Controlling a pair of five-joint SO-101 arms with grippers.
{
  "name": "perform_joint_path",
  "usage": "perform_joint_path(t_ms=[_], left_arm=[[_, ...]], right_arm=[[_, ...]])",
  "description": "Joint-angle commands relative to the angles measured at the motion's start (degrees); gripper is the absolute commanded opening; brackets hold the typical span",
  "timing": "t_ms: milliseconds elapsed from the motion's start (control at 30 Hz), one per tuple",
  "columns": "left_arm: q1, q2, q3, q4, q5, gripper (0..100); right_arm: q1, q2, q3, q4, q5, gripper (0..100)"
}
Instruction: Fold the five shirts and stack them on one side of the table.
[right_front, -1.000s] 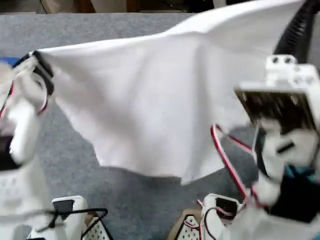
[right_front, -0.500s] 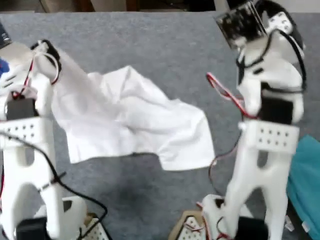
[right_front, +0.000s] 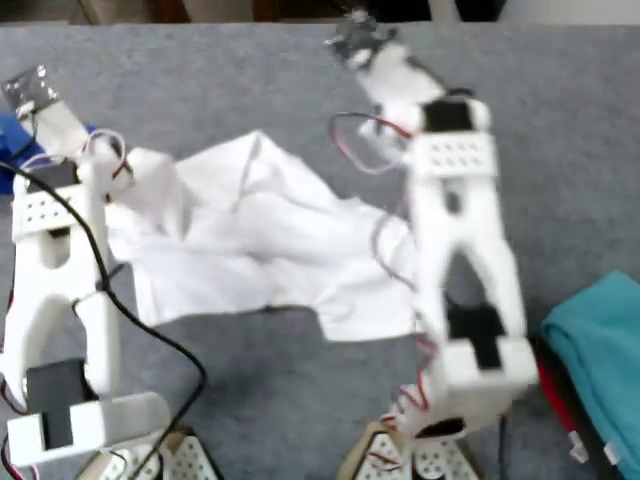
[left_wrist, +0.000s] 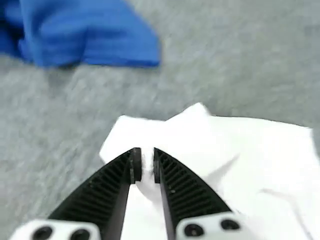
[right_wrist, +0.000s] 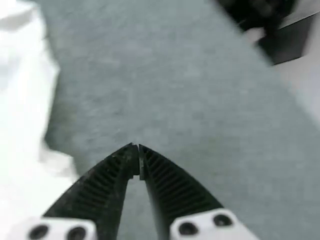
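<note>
White shirt (right_front: 270, 250) lies crumpled on the grey table (right_front: 230, 80), and the left gripper (left_wrist: 145, 165) is down on its edge, fingers (left_wrist: 115, 185) pinched narrow with a fold of cloth caught between the tips. Beyond those fingertips sits a blue shirt (left_wrist: 80, 35), apart from the white one. Right gripper (right_wrist: 135, 160) hangs stretched out over bare table, fingers pressed together, holding nothing, with white cloth off beside them. Teal shirt (right_front: 600, 350) lies far behind them, near that arm's base.
</note>
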Motion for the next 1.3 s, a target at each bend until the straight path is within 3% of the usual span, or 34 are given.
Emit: perform_joint_path(t_ms=[0,267,533,833,1267], left_arm=[[-1.5,0.5,1.7,-0.4,-0.5,2],[-2.1,-1.0,13.5,-8.4,-2.5,2],[-2.0,2.1,18.9,-17.5,-2.5,2],[-2.0,4.2,17.3,-17.3,-2.5,2],[-2.0,4.2,17.3,-17.3,-2.5,2]], right_arm=[[-2.9,11.2,-11.1,6.9,-3.3,6.7],[-8.0,29.6,-29.6,19.3,-3.4,8.7],[-10.4,40.4,-41.2,25.2,-6.0,8.8],[-10.1,42.1,-60.4,37.5,-9.2,8.8],[-14.7,46.0,-52.8,34.8,-11.8,8.8]])
